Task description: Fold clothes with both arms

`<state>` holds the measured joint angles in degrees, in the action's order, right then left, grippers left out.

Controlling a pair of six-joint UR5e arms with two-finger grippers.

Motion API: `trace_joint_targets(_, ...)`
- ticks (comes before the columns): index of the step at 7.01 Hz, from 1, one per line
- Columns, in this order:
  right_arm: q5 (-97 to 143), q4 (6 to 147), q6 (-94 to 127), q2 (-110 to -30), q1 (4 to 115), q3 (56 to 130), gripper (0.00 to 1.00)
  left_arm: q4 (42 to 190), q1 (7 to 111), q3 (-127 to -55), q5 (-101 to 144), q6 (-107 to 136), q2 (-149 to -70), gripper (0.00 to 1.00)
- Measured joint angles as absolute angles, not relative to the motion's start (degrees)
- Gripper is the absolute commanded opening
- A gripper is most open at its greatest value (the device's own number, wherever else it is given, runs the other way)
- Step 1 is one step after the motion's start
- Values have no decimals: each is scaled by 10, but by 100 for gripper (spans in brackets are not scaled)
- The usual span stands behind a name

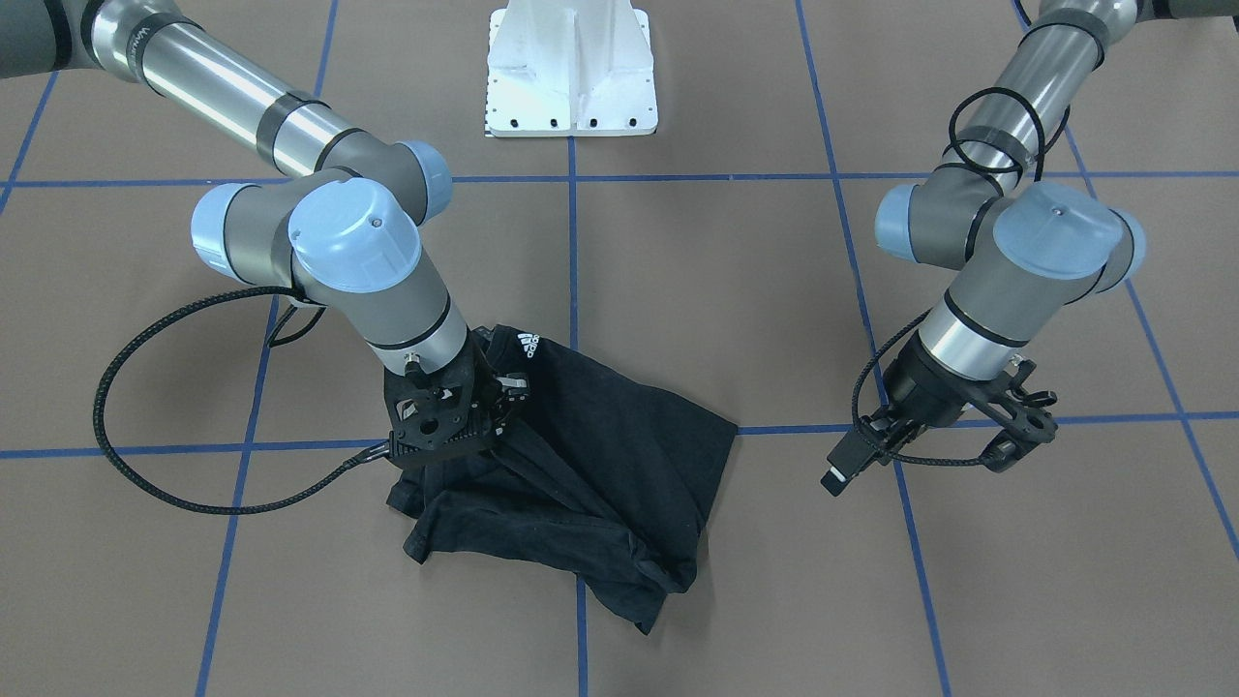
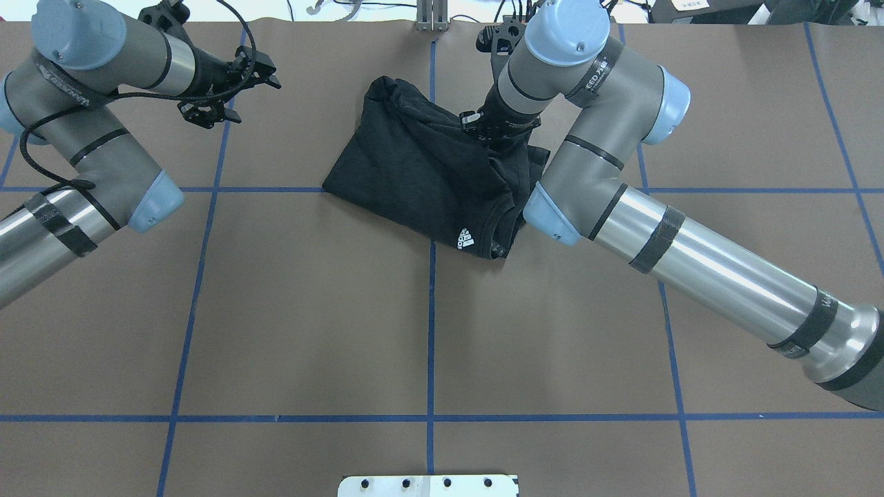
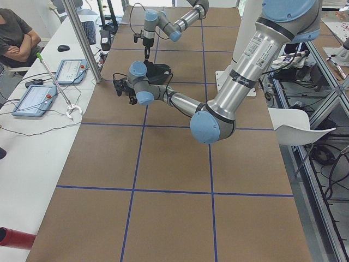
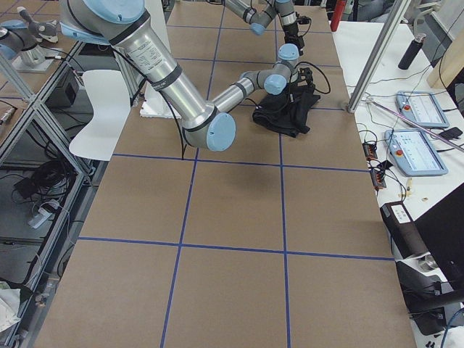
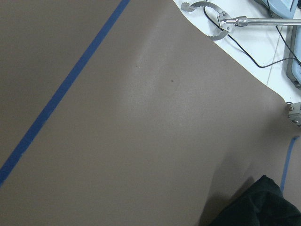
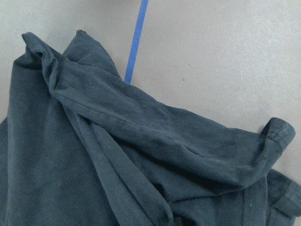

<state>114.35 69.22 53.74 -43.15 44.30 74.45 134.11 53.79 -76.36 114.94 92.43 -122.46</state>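
Two grippers, two states. Jaws of the right gripper (image 1: 484,434) are narrow, pinched on a bunched fold of the black T-shirt (image 1: 600,465); the tips are buried in cloth and creases radiate from the pinch. Jaws of the left gripper (image 2: 250,95) are spread wide with nothing between them, over bare brown table (image 2: 311,310), well apart from the shirt.

T-shirt is crumpled, partly doubled over, and straddles the centre blue tape line (image 2: 431,331) on the far half of the table in the overhead view. Its white three-stripe logo (image 2: 466,239) faces up at the edge nearest the robot.

Right wrist view: dark cloth fills most of the frame, with a hemmed sleeve end (image 6: 277,134) at the right. Left wrist view: mostly bare table, with one corner of the shirt at the lower right and a metal grabber tool (image 5: 221,21) lying past the table edge.

Right arm (image 2: 690,255) reaches in over the shirt's side. Left arm (image 2: 103,152) is bent at the table's far left. White base plate (image 1: 571,77) sits between the arms. Side view shows a seated person (image 3: 13,35) beside two tablets (image 3: 35,98).
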Motion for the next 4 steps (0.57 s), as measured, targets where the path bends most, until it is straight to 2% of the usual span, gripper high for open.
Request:
trace_joint_targets(2, 1144, 690, 526, -437, 454, 742, 0, 1342, 538, -765, 1149, 925, -1225, 100)
trace_joint_targets(4, 1134, 683, 506, -442, 471, 709, 0, 1342, 538, -768, 1147, 925, -1226, 100)
